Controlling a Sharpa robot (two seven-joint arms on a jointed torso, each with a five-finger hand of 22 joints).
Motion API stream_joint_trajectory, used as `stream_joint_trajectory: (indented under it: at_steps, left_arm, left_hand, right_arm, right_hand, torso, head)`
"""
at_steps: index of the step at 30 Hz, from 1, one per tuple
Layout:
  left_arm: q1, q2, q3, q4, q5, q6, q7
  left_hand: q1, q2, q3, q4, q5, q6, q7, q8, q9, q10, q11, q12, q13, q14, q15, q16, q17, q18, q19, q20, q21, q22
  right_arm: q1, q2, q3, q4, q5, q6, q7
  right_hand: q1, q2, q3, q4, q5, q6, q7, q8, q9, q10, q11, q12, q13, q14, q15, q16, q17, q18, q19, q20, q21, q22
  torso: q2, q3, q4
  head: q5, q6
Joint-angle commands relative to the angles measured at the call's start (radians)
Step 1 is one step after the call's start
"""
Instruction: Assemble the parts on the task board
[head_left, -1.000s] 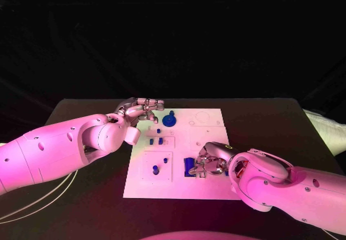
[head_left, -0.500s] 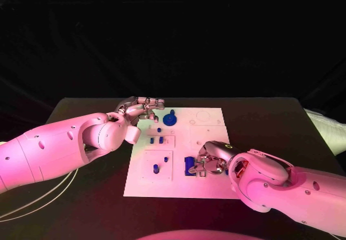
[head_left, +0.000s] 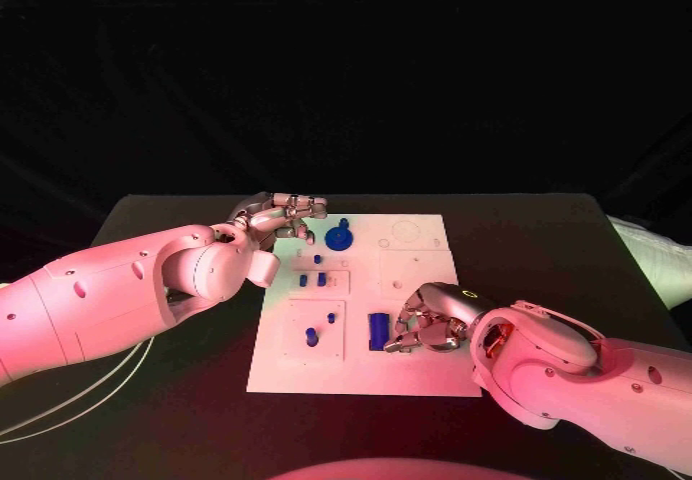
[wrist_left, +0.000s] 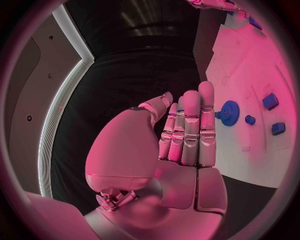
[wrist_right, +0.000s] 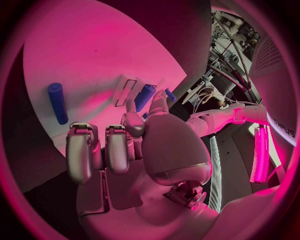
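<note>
Board (head_left: 418, 375) is lying white in the middle of the black desk (head_left: 548, 240), carrying several blue parts. A blue gear (head_left: 340, 239) is sitting at the far left of the board, and in the left wrist view the same gear (wrist_left: 229, 112) is showing just beyond the fingertips, with small blue pegs (wrist_left: 270, 100) lying farther along the plate. A blue cylinder (head_left: 378, 330) is lying flat on the near middle of the board, just left of the right hand (head_left: 430, 322); in the right wrist view this cylinder (wrist_right: 57, 102) is resting apart from the fingers. The right hand is hovering over the board's near right part with fingers curled inward, holding nothing that can be seen. The left hand (head_left: 283, 218) is hanging over the far left edge of the board, beside the gear; the left wrist view is showing its fingers (wrist_left: 190, 130) straight and pressed side by side, gripping nothing.
</note>
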Motion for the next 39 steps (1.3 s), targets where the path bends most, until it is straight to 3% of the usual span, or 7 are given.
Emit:
stream_joint_trajectory:
  at_steps: [1, 6, 11, 14, 22, 26, 39]
  left_arm:
    - [0.0, 0.0, 0.001, 0.002, -0.013, 0.017, 0.002]
    - [0.0, -0.002, 0.001, 0.003, -0.017, 0.016, 0.003]
    - [0.0, -0.005, 0.001, 0.006, -0.019, 0.015, 0.003]
    - [0.0, -0.006, 0.001, 0.007, -0.019, 0.015, 0.004]
    - [0.0, -0.004, 0.001, 0.006, -0.019, 0.015, 0.005]
    - [0.0, -0.004, 0.001, 0.007, -0.019, 0.015, 0.006]
    - [0.0, -0.005, 0.001, 0.007, -0.019, 0.015, 0.006]
  left_hand:
    - [0.006, 0.001, -0.001, -0.006, 0.002, -0.009, 0.0, 0.002, 0.0, -0.005, 0.0, 0.003, 0.001, -0.01, 0.0, 0.001, -0.001, 0.012, 0.004, -0.001, -0.003, -0.001]
    - [0.006, 0.001, -0.001, -0.006, 0.002, -0.009, 0.0, 0.002, 0.0, -0.005, 0.0, 0.003, 0.001, -0.01, 0.0, 0.001, -0.001, 0.012, 0.004, -0.001, -0.003, -0.001]
    - [0.007, 0.002, 0.0, -0.007, 0.002, -0.009, 0.0, 0.003, 0.0, -0.005, -0.001, 0.004, 0.001, -0.01, 0.0, 0.001, -0.001, 0.012, 0.005, -0.001, -0.003, -0.001]
    - [0.007, 0.002, 0.0, -0.007, 0.002, -0.009, 0.0, 0.003, 0.0, -0.005, -0.001, 0.004, 0.001, -0.01, 0.0, 0.001, -0.001, 0.012, 0.005, -0.001, -0.003, -0.001]
    - [0.007, 0.002, 0.0, -0.007, 0.002, -0.009, 0.0, 0.003, 0.0, -0.005, -0.001, 0.004, 0.001, -0.01, 0.0, 0.001, -0.001, 0.012, 0.005, -0.001, -0.003, -0.001]
    - [0.007, 0.002, 0.0, -0.007, 0.002, -0.009, 0.0, 0.003, 0.0, -0.005, -0.001, 0.004, 0.001, -0.01, 0.0, 0.001, -0.001, 0.012, 0.005, -0.001, -0.003, -0.001]
    - [0.01, 0.003, 0.0, -0.008, 0.002, -0.008, 0.0, 0.004, 0.001, -0.004, -0.001, 0.006, 0.002, -0.011, 0.0, 0.001, -0.002, 0.012, 0.005, -0.001, -0.004, -0.002]
  right_arm:
    - [0.003, -0.027, 0.001, 0.016, 0.096, -0.096, 0.129]
    - [0.018, -0.084, 0.002, 0.032, 0.131, -0.084, 0.156]
    - [0.033, -0.153, 0.002, 0.044, 0.059, -0.037, 0.115]
    - [0.036, -0.181, 0.002, 0.045, 0.011, 0.0, 0.095]
    - [0.036, -0.206, 0.0, 0.038, -0.08, 0.047, -0.004]
    - [0.034, -0.208, -0.001, 0.034, -0.103, 0.065, -0.059]
    - [0.027, -0.194, -0.002, 0.01, -0.135, 0.113, -0.105]
  right_hand:
    - [0.027, 0.012, 0.013, -0.01, 0.019, -0.024, 0.008, -0.017, -0.006, -0.008, 0.006, -0.008, -0.003, 0.074, 0.013, 0.002, 0.102, -0.017, 0.013, 0.005, 0.006, 0.073]
    - [0.055, 0.029, 0.024, -0.026, 0.03, -0.027, 0.013, -0.03, -0.01, -0.013, 0.011, -0.015, -0.008, 0.073, 0.019, 0.0, 0.1, -0.017, 0.012, 0.011, 0.006, 0.073]
    - [0.131, 0.077, 0.065, -0.071, 0.033, -0.014, 0.014, -0.042, -0.013, -0.023, 0.01, -0.04, -0.027, 0.071, 0.018, -0.003, 0.097, -0.016, 0.011, 0.012, 0.005, 0.072]
    - [0.142, 0.088, 0.075, -0.08, 0.03, -0.005, 0.013, -0.047, -0.014, -0.024, 0.009, -0.051, -0.035, 0.07, 0.018, -0.006, 0.093, -0.017, 0.012, 0.012, 0.006, 0.074]
    - [0.086, 0.084, 0.057, -0.048, 0.089, 0.018, 0.009, -0.061, -0.019, -0.001, 0.006, -0.034, -0.02, 0.071, 0.016, -0.008, 0.093, -0.018, 0.016, 0.011, 0.011, 0.081]
    - [0.071, 0.079, 0.052, -0.034, 0.119, 0.024, 0.007, -0.067, -0.02, 0.001, 0.005, -0.036, -0.02, 0.071, 0.014, -0.008, 0.093, -0.018, 0.016, 0.01, 0.01, 0.081]
    - [0.058, 0.075, 0.048, -0.019, 0.136, 0.039, 0.003, -0.067, -0.019, 0.001, 0.002, -0.04, -0.022, 0.07, 0.012, -0.013, 0.088, -0.017, 0.014, 0.009, 0.008, 0.077]
  torso:
    - [0.0, 0.0001, 0.0001]
    - [-0.001, -0.0006, -0.0007]
    - [-0.001, 0.0001, -0.0037]
    - [-0.001, 0.0005, -0.0052]
    - [0.0, 0.0009, -0.0074]
    - [0.0, 0.0001, -0.0033]
    - [0.001, 0.0009, -0.0027]
  head:
    - [-0.002, 0.002]
    - [-0.005, 0.002]
    - [-0.012, 0.007]
    - [-0.015, 0.008]
    - [-0.023, 0.012]
    - [-0.028, 0.014]
    - [-0.027, 0.012]
